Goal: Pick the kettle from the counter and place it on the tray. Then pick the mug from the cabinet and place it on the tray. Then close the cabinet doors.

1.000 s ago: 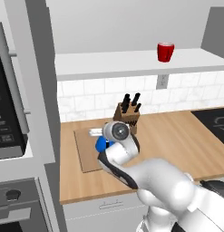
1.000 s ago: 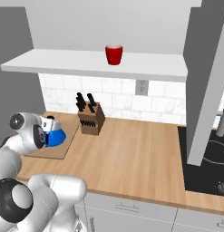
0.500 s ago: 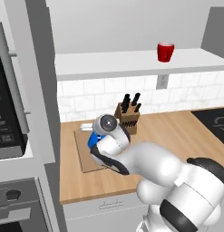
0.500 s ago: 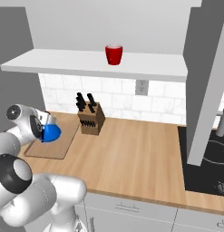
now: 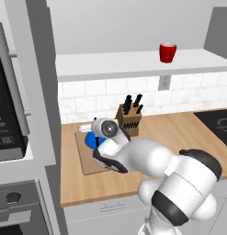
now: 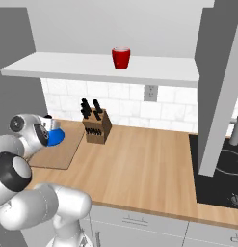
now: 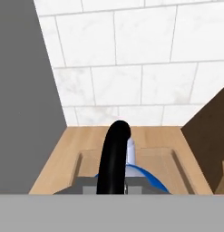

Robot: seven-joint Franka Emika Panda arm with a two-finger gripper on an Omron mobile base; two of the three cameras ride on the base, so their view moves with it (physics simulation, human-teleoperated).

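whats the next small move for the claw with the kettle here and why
Probably lower it a little, then open. The claw looks shut on the black handle of the kettle, and the blue body sits over the tray beside the knife block. Whether the base already touches the board cannot be told, so ease down before letting go. The mug waits on the shelf.

Kettle (image 6: pixel 55 138) over tray (image 6: pixel 55 154), left of knife block (image 6: pixel 96 129); mug (image 6: pixel 121 58) on shelf (image 6: pixel 91 67) above.

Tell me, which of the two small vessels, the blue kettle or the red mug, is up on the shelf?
The red mug stands up on the white shelf; the blue kettle is down over the wooden tray.
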